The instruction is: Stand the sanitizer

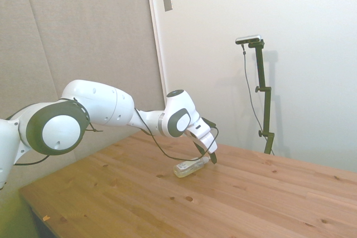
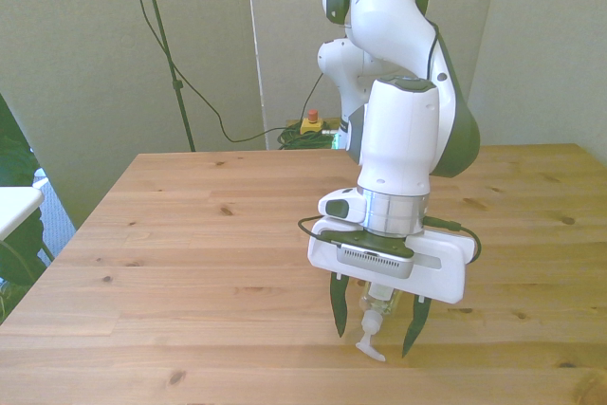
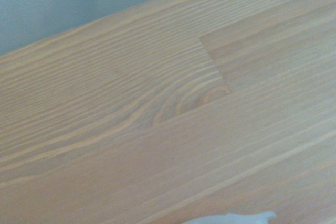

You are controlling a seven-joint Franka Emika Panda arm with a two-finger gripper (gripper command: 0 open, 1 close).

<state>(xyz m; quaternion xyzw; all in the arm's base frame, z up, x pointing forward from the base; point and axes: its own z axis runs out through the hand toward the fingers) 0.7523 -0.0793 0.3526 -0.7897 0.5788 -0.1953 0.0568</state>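
Sanitizer (image 2: 373, 316) lying flat nr table's (image 2: 190, 234) front edge; gripper (image 2: 373, 329) spread wide astride cap end, not grasping.

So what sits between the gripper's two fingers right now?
In the front view, the sanitizer's neck and white cap end lie between the open gripper's fingers, still flat on the table; no contact visible.

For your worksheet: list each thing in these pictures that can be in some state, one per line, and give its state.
sanitizer: lying on its side on the table, cap on, not yet stood up.
gripper: open, lowered over the sanitizer's cap end, one of its fingers on each side, not closed on it.
table: bare wood apart from the sanitizer.
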